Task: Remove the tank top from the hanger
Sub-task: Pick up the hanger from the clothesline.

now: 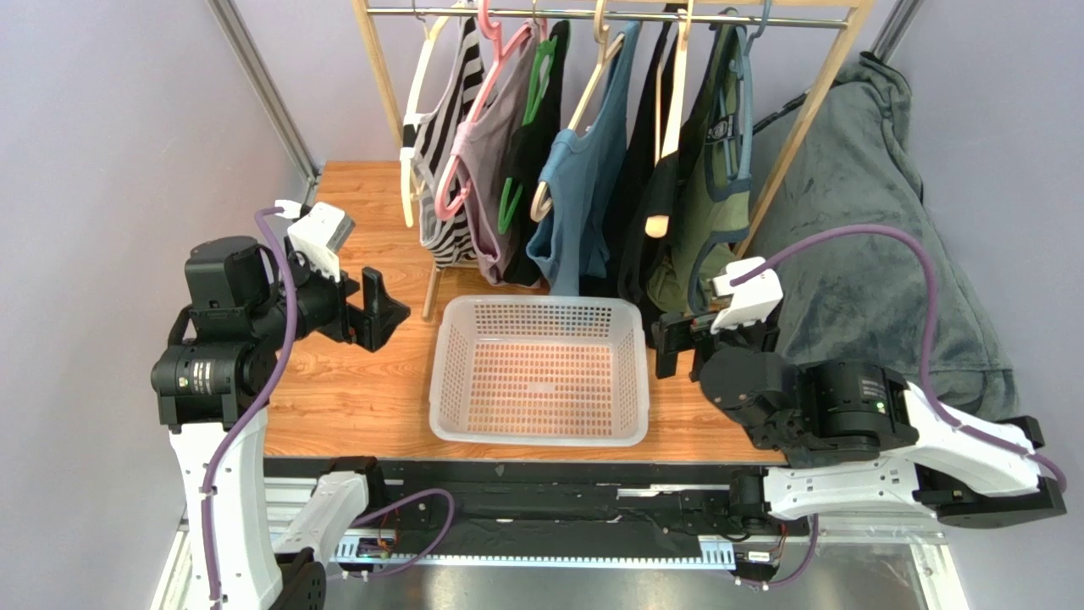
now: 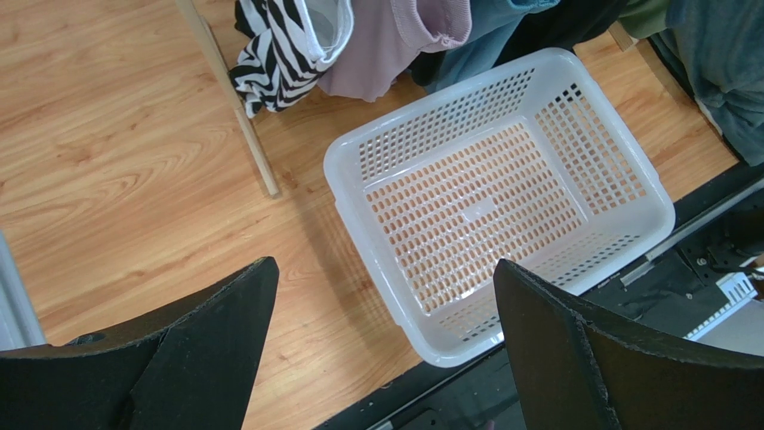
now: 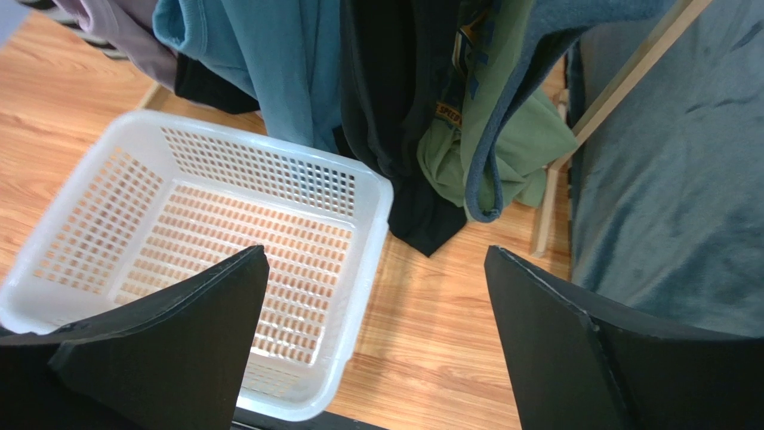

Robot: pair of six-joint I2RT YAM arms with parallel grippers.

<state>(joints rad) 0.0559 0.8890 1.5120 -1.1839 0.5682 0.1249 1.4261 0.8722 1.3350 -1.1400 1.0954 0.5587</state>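
1. I have two arms in view. The left gripper (image 1: 382,309) hangs over the left side of the worktop (image 1: 344,394), and the right gripper (image 1: 677,343) hangs over the right side, just beside the basket's right wall.
2. Both pairs of fingers stand wide apart with nothing between them. My left wrist camera looks down past them onto wood and basket. My right wrist camera looks onto the basket and the hems of the clothes.
3. One wooden rack (image 1: 611,15) stands along the far edge, and its legs splay down to the wood.
4. I count six hangers (image 1: 598,64) on the rail: one white, one pink, one green, two wooden and one grey-blue.
5. I count six garments (image 1: 583,191), from left to right: zebra-striped, mauve, black, blue, black again and olive green. A grey-blue strap lies over the olive one, and I cannot tell whether it belongs to a seventh piece.
6. The tank top (image 1: 490,165) is among these, on its hanger on the rail. Several are sleeveless, so I cannot tell which one is meant.
7. One white perforated basket (image 1: 541,305) sits mid-worktop near the near edge, below the hems, with nothing in it.
8. One grey fleece (image 1: 865,229) is heaped at the far right corner, against the rack's right leg.
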